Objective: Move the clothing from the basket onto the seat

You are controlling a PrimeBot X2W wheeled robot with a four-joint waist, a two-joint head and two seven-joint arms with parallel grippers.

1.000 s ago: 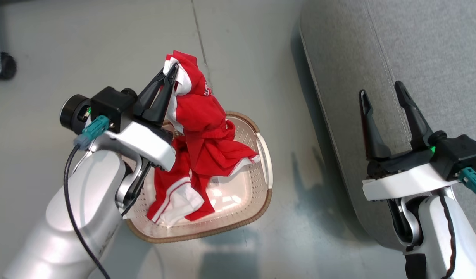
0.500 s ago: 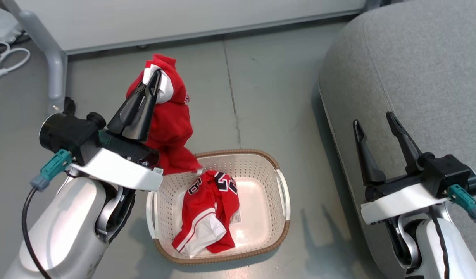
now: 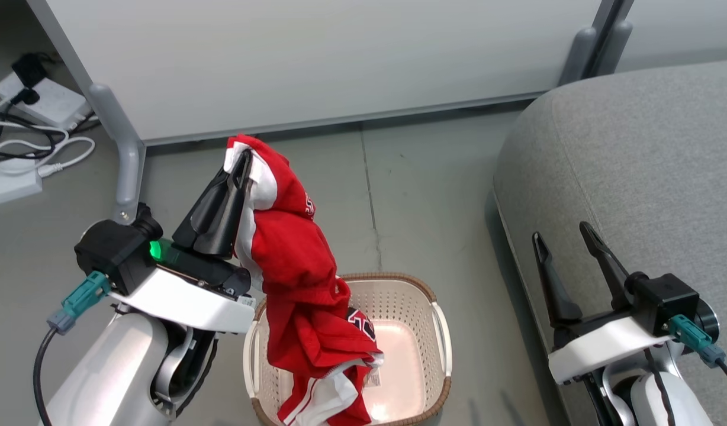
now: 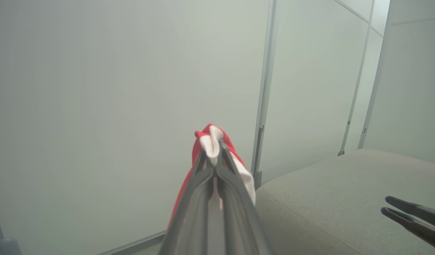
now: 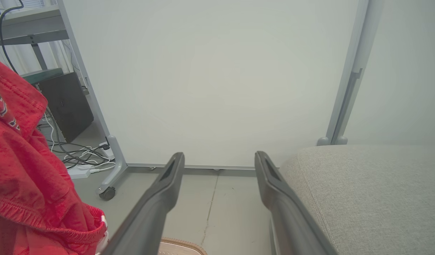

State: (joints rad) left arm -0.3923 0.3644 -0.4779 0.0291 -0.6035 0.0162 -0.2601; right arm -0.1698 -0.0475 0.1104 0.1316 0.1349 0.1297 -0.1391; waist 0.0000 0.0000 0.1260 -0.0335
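- The left gripper (image 3: 243, 163), centre-left in the head view, is clamped on a white-trimmed fold of the red clothing (image 3: 292, 278).
- The cloth hangs down into the cream basket (image 3: 399, 279) at bottom centre; its black-and-white lettering is too folded to read.
- The right gripper (image 3: 562, 232), lower right, has its fingers apart and empty, against the edge of the grey seat (image 3: 636, 177).
- A pale partition panel (image 3: 316, 59) runs along the top, with white cables (image 3: 44, 160) at upper left.

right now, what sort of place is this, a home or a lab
Likely a lab or office test area, not a home: pale wheeled partition panels, a bare grey floor, and power strips with loose cables.
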